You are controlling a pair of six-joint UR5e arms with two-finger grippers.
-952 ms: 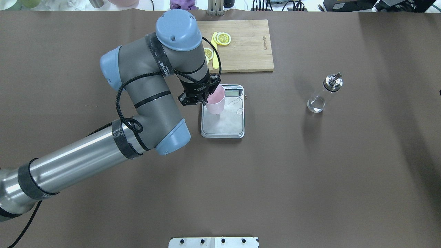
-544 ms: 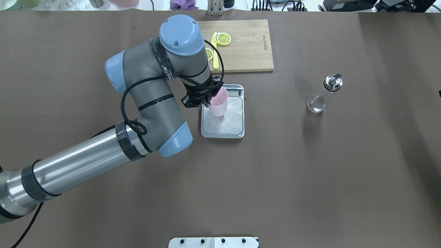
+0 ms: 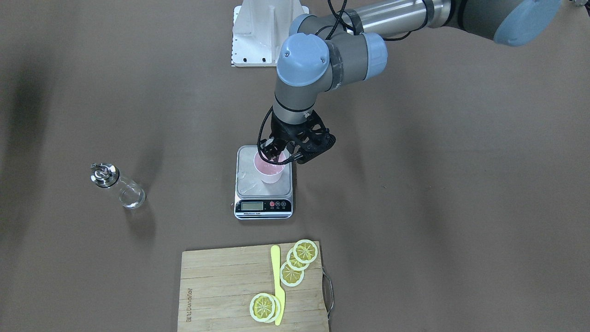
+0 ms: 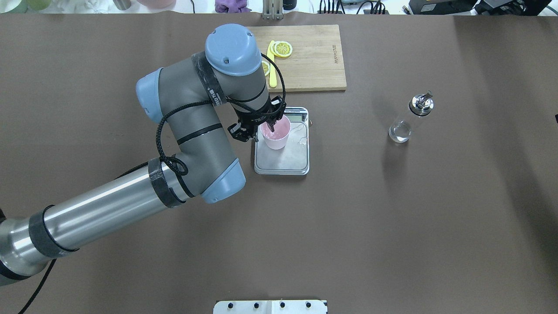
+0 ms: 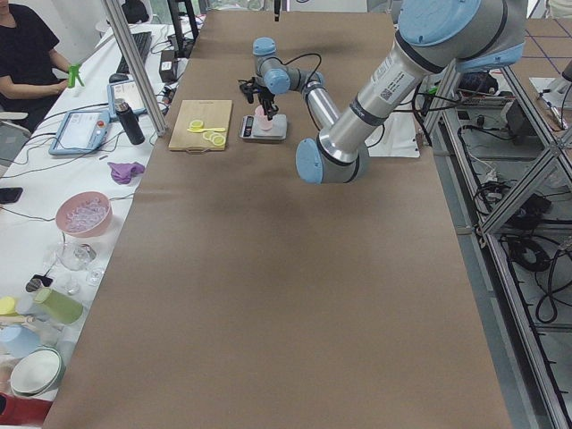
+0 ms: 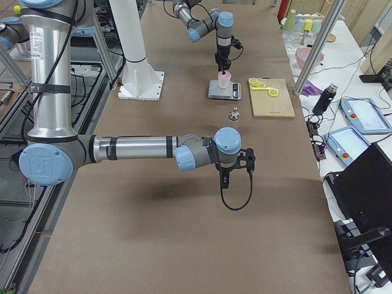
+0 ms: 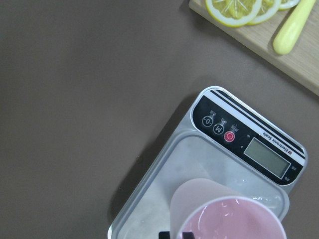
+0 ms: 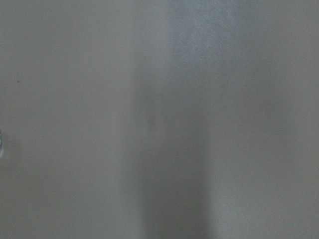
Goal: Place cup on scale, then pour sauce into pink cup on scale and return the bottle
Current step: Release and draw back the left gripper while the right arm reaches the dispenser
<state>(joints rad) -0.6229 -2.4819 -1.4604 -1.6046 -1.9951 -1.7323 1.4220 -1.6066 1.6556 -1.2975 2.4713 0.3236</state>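
Observation:
The pale pink cup [image 4: 276, 135] is upright over the scale's steel platform [image 4: 287, 159], toward its display end, low at or just above it. My left gripper [image 4: 265, 128] is opening at the cup's rim, one finger inside and one outside; the front view shows this too [image 3: 278, 155]. The left wrist view shows the cup [image 7: 224, 214] above the scale [image 7: 234, 137]. The clear glass bottle [image 4: 409, 120] with a silver pourer stands on the table far right of the scale. My right gripper [image 6: 224, 181] shows only in the exterior right and left views; I cannot tell its state.
A wooden cutting board [image 4: 314, 56] with lemon slices [image 4: 282, 48] and a yellow knife [image 4: 272, 78] lies just beyond the scale. The robot's white base plate [image 4: 270, 306] is at the near edge. The right arm hangs low over the table's right end.
My left arm moved only slightly with the cup, which stayed over the platform. The bottle has not moved.

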